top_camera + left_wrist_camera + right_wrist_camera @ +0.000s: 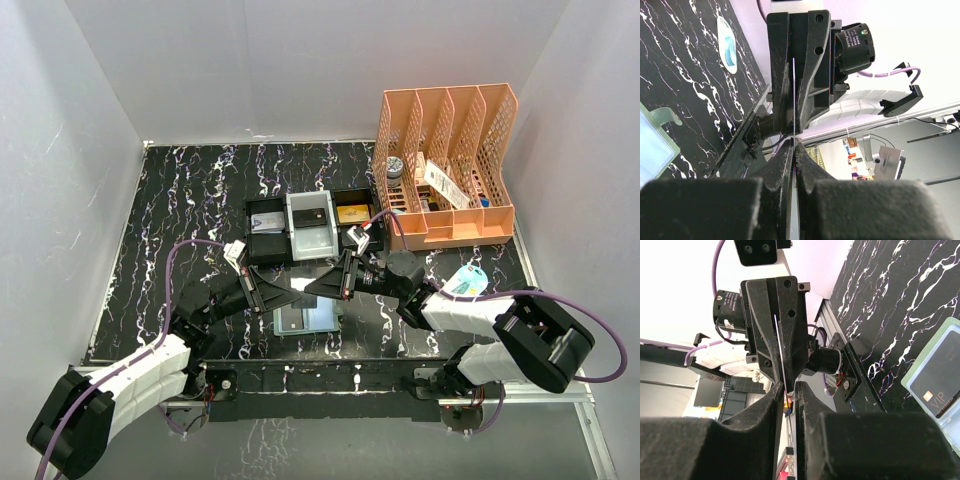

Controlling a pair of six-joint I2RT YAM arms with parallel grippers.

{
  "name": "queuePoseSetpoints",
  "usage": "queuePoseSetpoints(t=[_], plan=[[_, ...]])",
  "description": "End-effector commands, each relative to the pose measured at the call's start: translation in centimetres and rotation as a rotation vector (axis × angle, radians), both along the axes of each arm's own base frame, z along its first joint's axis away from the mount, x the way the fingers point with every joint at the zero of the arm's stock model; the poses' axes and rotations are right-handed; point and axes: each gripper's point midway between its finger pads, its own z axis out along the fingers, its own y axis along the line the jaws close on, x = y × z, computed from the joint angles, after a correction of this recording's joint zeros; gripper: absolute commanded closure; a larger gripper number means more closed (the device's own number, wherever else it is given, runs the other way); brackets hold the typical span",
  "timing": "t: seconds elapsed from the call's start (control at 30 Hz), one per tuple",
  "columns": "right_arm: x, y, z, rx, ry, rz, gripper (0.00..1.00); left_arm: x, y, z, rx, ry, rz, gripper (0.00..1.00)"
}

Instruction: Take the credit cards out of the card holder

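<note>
Left claw: your left gripper (794,151) has its two fingers drawn almost together, pinching the lower edge of a thin card that you see edge-on.
Right claw: your right gripper (788,388) faces the left one tip to tip, its fingers closed to a narrow slit on the opposite edge of the same card.
Held credit card (794,95): in the wrist views it appears only as a fine pale line running between the two sets of fingers. It is raised off the table, and the top view shows its face, dark and shiny.
Card holder (326,316): it lies open and flat on the marbled table (190,210), just below the meeting claws in the top view. You see its pale blue-green inside facing up and a small sage-green tab at one side.
Dark credit card (290,319): it rests on the left half of the open holder. In your right wrist view it shows the letters VIP and a small orange mark.
Trays: a black tray (266,228), a white tray (310,238) and a second black tray (352,196) stand side by side just beyond the claws, each with something flat inside.
Orange file rack (447,160): it stands at the far right of the table, well apart from the holder.
</note>
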Motion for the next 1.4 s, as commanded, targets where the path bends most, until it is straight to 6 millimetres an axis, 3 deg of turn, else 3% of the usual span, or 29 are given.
queuePoseSetpoints(t=[0.0,0.3,0.53,0.7,0.8,0.83,0.9,1.03,1.17,1.37], plan=[[0.3,0.6,3.2,0.085,-0.072,0.004,0.88,-0.4,0.1,1.3,-0.03,-0.069,-0.016,1.0],[0.4,0.5,2.9,0.086,-0.058,-0.014,1.0,-0.6,0.1,1.1,-0.026,-0.066,-0.025,1.0],[0.5,0.4,2.8,0.08,-0.06,-0.022,1.0,-0.5,0.2,0.5,0.0,-0.049,-0.013,1.0],[0.9,0.1,2.2,0.041,-0.065,-0.053,1.0,-0.3,0.1,0.2,0.04,-0.045,-0.01,0.69],[1.4,-0.5,1.7,-0.019,-0.078,-0.09,1.0,0.6,0.3,-1.5,0.248,-0.034,0.002,0.29],[1.9,-0.9,1.3,-0.061,-0.088,-0.119,1.0,1.2,0.9,-2.0,0.378,-0.036,0.02,0.16],[3.0,-2.1,0.4,-0.173,-0.114,-0.201,1.0,2.5,2.8,-2.3,0.604,-0.087,0.065,0.02],[5.2,-5.4,-0.9,-0.36,-0.14,-0.374,1.0,5.4,6.0,-2.4,0.883,-0.09,0.173,0.01],[6.2,-7.2,0.3,-0.417,-0.22,-0.45,1.0,7.5,8.2,-2.0,0.995,-0.071,0.262,0.01],[8.4,-8.3,2.8,-0.593,-0.413,-0.481,1.0,10.0,14.1,-2.4,1.162,0.021,0.422,0.01]])
